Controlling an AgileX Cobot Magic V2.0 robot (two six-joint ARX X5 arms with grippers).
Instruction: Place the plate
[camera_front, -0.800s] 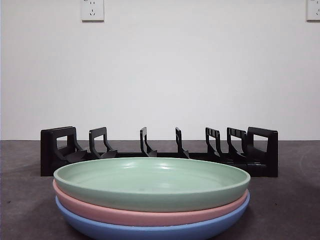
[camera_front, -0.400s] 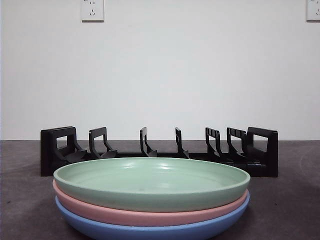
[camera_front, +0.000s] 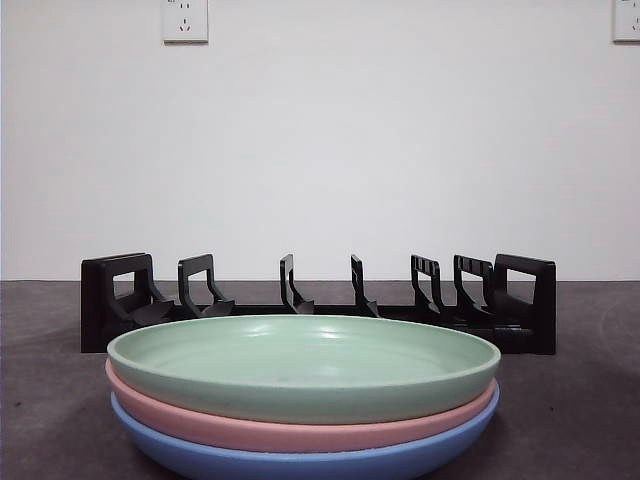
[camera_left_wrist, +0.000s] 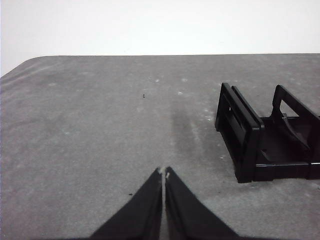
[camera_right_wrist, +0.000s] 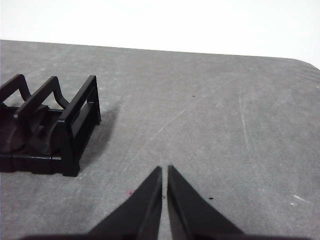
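Observation:
Three plates are stacked close to the front camera: a green plate (camera_front: 300, 362) on top, a pink plate (camera_front: 290, 428) under it, a blue plate (camera_front: 300, 462) at the bottom. Behind the stack stands a black slotted dish rack (camera_front: 318, 300), with no plate in it. My left gripper (camera_left_wrist: 163, 173) is shut and holds nothing, hovering over bare table beside one end of the rack (camera_left_wrist: 267, 137). My right gripper (camera_right_wrist: 164, 170) is shut and holds nothing too, beside the other end of the rack (camera_right_wrist: 47, 127). Neither arm appears in the front view.
The grey table (camera_front: 580, 400) extends to either side of the plates and rack. A white wall with two power sockets (camera_front: 185, 20) rises behind the table.

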